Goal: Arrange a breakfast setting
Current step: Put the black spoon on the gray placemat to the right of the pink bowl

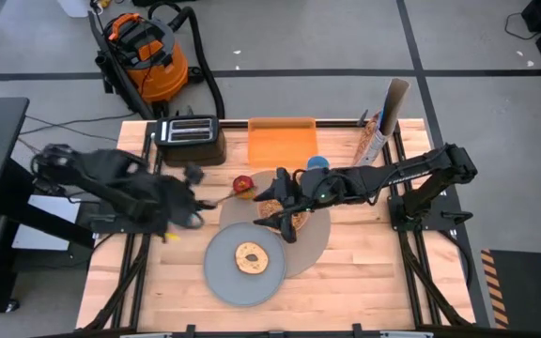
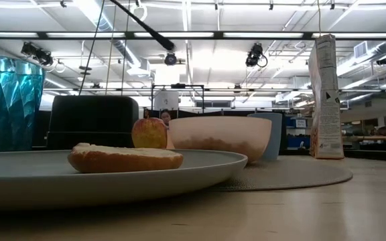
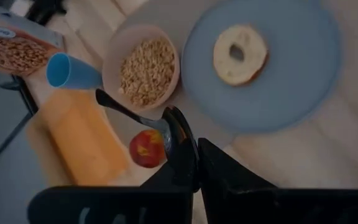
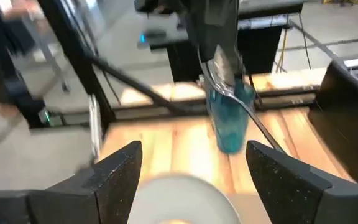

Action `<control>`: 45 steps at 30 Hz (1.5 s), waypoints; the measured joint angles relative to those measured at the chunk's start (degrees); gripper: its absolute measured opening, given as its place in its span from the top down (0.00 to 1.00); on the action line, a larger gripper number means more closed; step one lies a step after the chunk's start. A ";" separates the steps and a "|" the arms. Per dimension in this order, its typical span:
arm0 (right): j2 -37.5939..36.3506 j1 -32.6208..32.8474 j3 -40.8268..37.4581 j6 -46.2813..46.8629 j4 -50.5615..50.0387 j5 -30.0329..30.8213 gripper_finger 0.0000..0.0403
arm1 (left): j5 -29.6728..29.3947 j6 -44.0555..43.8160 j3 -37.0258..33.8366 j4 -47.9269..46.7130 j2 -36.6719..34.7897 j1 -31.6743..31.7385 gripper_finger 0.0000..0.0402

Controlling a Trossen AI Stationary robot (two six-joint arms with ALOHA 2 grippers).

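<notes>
While the left gripper (image 3: 188, 167), clamped on the metal spoon (image 3: 132, 115), hangs above the red-yellow apple (image 3: 146, 148), the right gripper (image 4: 191, 171) gapes over the small pink bowl (image 1: 272, 208); next, the spoon likely needs passing to the right gripper.

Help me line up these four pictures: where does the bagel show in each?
High view: the bagel lies on the grey plate, near the table's front.
Low view: the bagel lies left of centre, on the plate.
Left wrist view: upper right, on the plate.
Right wrist view: its edge shows at the bottom, on the plate.
Shared landmark: the plate.
</notes>
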 joint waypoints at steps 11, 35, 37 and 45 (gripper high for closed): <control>0.00 -2.23 -1.97 -13.59 -9.47 -2.88 0.34 | -11.29 9.17 0.00 6.74 15.16 -3.76 0.95; -0.18 -4.27 -11.08 -20.28 -0.35 -5.28 0.55 | -23.66 22.17 0.00 12.90 21.02 -7.59 0.95; -0.56 -3.89 -11.08 -20.34 1.74 -5.67 0.55 | -23.30 22.21 0.00 12.61 21.02 -7.18 0.95; -0.07 -5.46 -11.08 -22.86 1.07 -3.64 0.55 | -23.46 28.28 0.01 13.26 21.02 -6.95 0.95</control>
